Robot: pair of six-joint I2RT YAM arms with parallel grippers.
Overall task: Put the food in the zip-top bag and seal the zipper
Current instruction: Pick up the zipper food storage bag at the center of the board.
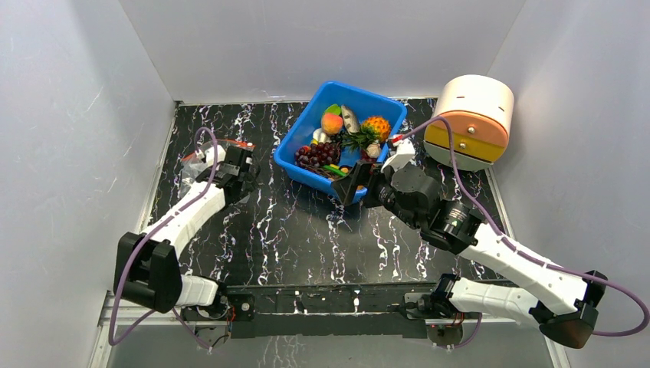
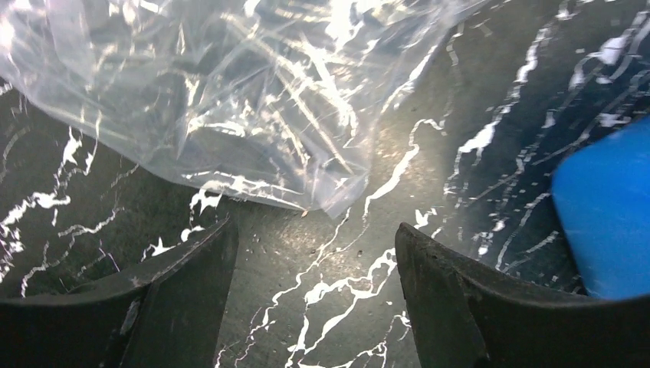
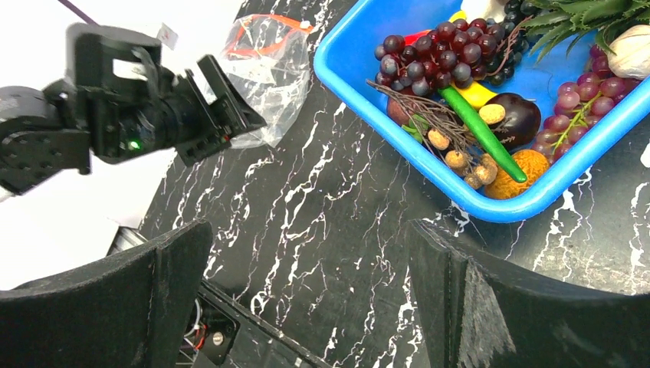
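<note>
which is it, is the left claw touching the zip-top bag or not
Apart. The left wrist view shows the left claw open, with a strip of bare table between both fingertips and the zip-top bag's near edge.

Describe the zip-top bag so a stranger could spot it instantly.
Start at the black marbled table and go left from the blue bin to the table's left edge. There lies the zip-top bag: the only clear, crinkly thing, with an orange-red strip along its mouth.

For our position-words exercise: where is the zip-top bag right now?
In the top view the zip-top bag lies at the left of the table, just beyond the open left tool, apart from the blue bin to its right.
</note>
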